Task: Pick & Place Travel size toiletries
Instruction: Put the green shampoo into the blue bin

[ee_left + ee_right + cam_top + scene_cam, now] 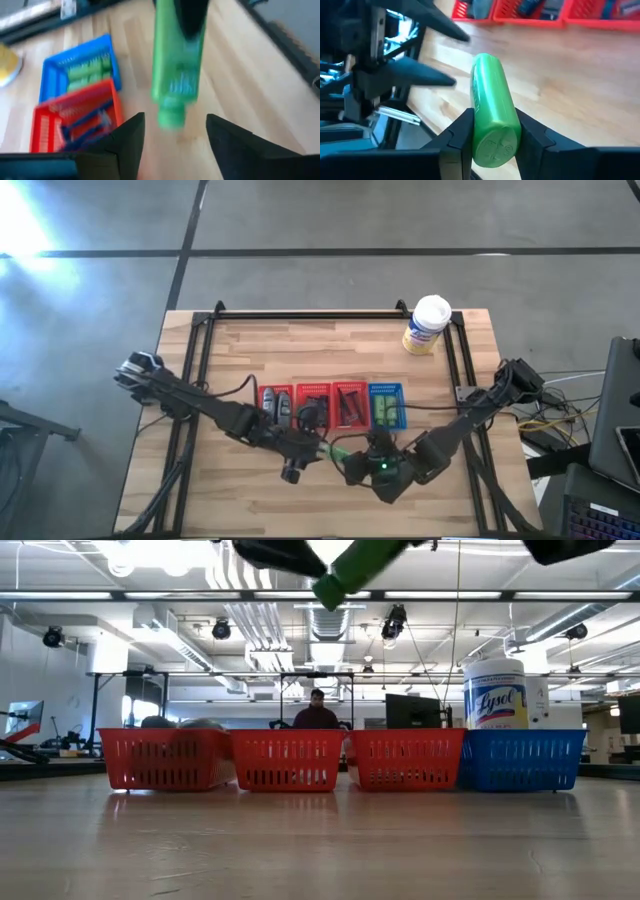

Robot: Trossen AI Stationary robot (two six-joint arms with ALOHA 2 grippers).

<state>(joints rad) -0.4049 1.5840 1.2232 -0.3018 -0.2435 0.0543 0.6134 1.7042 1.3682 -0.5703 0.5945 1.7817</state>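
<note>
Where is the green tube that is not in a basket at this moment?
The green tube is held off the table in the right gripper, in front of the basket row, with the open left gripper facing its cap.

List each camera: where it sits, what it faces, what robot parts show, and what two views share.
High: overhead, straight down; both arms, four baskets, table.
Low: table height, facing the baskets; an arm holds the green tube overhead.
Left wrist: open left gripper facing that tube.
Right wrist: right gripper shut on the tube, left gripper beyond.
Shared: both wrist views show the green tube.
</note>
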